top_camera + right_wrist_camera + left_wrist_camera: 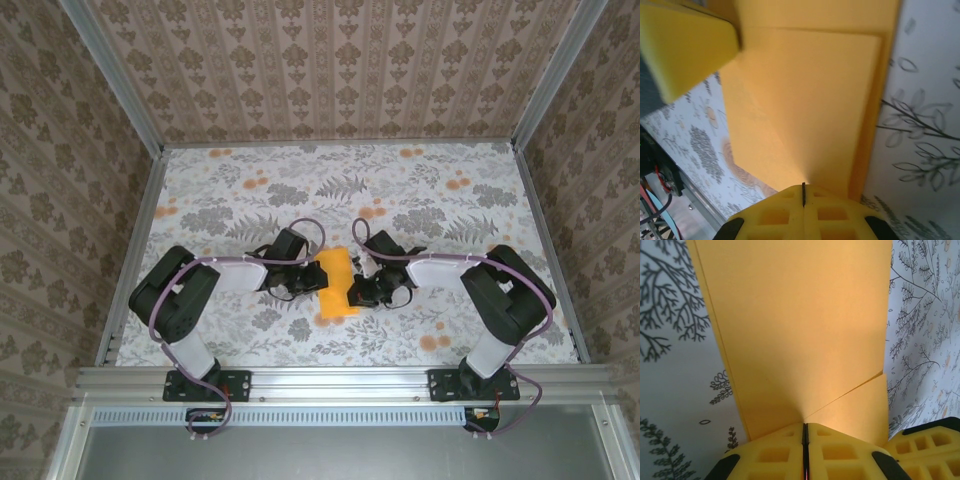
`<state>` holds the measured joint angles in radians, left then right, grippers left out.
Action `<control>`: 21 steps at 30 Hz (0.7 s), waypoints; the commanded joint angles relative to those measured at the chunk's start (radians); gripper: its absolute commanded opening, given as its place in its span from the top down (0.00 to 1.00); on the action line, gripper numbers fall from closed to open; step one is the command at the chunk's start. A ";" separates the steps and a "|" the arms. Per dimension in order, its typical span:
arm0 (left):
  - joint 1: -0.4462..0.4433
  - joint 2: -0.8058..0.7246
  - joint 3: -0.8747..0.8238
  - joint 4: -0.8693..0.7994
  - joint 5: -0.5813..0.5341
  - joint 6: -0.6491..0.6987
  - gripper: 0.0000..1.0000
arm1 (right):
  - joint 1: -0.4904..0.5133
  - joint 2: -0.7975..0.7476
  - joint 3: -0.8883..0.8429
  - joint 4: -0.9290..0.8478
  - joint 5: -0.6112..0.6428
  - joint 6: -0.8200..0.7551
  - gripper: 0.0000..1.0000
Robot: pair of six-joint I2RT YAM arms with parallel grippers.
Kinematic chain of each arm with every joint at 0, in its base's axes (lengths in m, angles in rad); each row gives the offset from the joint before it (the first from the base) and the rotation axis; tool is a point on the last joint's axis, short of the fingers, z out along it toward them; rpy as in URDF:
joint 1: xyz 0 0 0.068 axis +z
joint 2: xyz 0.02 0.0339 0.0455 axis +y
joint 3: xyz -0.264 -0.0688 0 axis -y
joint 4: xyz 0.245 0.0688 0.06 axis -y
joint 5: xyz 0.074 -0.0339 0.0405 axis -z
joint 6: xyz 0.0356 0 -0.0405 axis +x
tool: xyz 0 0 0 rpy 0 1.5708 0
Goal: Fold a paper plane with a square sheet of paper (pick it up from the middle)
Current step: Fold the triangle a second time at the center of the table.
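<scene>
Folded orange-yellow sheet of paper, diagonal crease visible; left end effector and right end effector each clamp it.

The paper sheet sits at the middle of the table, nearer the front edge than the back wall, between the two arms. The left gripper is at its left side and the right gripper at its right, facing each other across it and both touching it.

In the left wrist view, the sheet runs forward from between the left gripper's pressed-together fingers. A finger of the right gripper is at lower right, just beside the sheet's edge.

In the right wrist view, the sheet stretches away from the right gripper's closed fingers. A left finger overlaps its upper left corner.

The sheet may be raised slightly off the table.
</scene>
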<state>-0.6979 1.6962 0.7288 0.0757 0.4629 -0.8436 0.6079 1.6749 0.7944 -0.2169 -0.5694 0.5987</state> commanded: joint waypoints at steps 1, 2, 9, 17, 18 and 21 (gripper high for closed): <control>0.003 0.016 -0.006 -0.044 -0.023 0.024 0.91 | 0.018 -0.016 0.060 -0.005 0.014 0.024 0.96; 0.003 0.014 -0.006 -0.049 -0.027 0.026 0.91 | 0.023 -0.007 0.070 -0.003 0.017 0.025 0.96; 0.003 0.017 -0.006 -0.063 -0.039 0.031 0.91 | 0.046 0.097 0.154 -0.001 0.038 0.022 0.96; 0.005 0.027 -0.002 -0.124 -0.088 0.040 0.92 | 0.039 0.152 0.153 -0.031 0.062 -0.010 0.97; 0.006 0.031 0.001 -0.139 -0.098 0.041 0.92 | 0.038 0.151 0.144 -0.033 0.064 -0.014 0.97; 0.008 0.043 -0.002 -0.172 -0.122 0.045 0.92 | 0.023 0.143 0.096 -0.026 0.053 -0.020 0.97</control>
<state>-0.6991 1.6962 0.7399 0.0483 0.4416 -0.8326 0.6437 1.8149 0.9325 -0.2108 -0.5282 0.6003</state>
